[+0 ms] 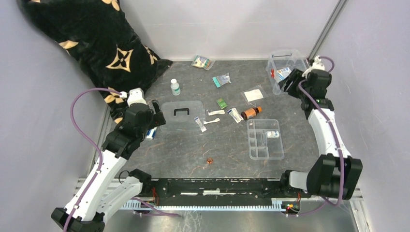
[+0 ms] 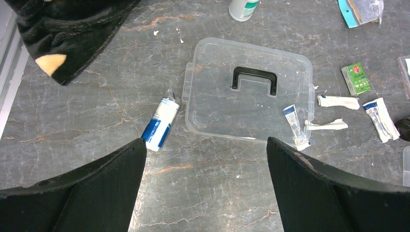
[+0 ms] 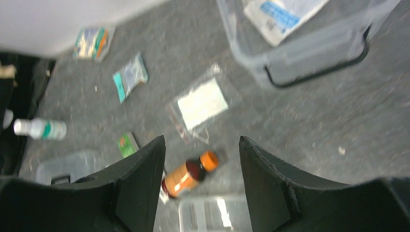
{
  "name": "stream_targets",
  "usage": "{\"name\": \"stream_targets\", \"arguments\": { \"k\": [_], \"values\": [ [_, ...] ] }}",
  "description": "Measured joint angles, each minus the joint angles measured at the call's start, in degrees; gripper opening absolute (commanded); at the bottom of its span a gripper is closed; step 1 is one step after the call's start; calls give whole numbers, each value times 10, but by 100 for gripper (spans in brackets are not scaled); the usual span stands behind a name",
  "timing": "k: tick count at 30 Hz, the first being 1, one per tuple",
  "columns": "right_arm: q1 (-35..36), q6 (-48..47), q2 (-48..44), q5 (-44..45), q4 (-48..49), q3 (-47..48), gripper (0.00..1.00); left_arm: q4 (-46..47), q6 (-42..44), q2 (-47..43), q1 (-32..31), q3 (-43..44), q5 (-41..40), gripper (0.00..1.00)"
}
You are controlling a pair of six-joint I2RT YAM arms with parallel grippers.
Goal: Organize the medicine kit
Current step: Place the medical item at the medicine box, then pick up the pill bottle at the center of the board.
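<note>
The medicine kit's small clear rectangular plastic box stands upright with its top open at the far right corner of the dark marbled table. Its long axis seems to run near to far, with one black clip on its far end and another on the near end. The red cross mark faces left. A white-and-blue packet lies inside.

The right jaws hang over the box's near end, moderately open and holding nothing.

The kit's flat clear lid lies apart from the box, left of the table's middle. Its black handle faces up and its long axis runs left to right. A small white-and-blue sachet overlaps its near right corner.

The left jaws hover just left of the lid, spread wide and empty. A white-and-blue tube lies on the table beside them.

Between lid and box are a flat green packet, a clear pouch with a white pad and an amber bottle with an orange cap, which lies on its side. Nearer, at right of centre, is a shallow clear divided tray with one small item in a far right compartment. A white bottle with a green label stands beyond the lid. A black blanket with a tan pattern fills the far left corner.
</note>
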Motion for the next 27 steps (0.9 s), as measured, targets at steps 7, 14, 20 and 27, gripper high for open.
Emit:
{"name": "stream_targets", "arguments": {
  "k": [7, 14, 20, 27],
  "values": [
    [16, -30, -105, -61, -60, -89, 66, 0, 0, 1, 0, 0, 0, 100],
    [51, -82, -183, -100, -118, -95, 68, 0, 0, 2, 0, 0, 1, 100],
    [54, -137, -203, -119, -181, -95, 70, 0, 0, -5, 0, 0, 1, 100],
    [76, -177, -202, -157, -210, -99, 73, 0, 0, -4, 0, 0, 5, 100]
  ]
}}
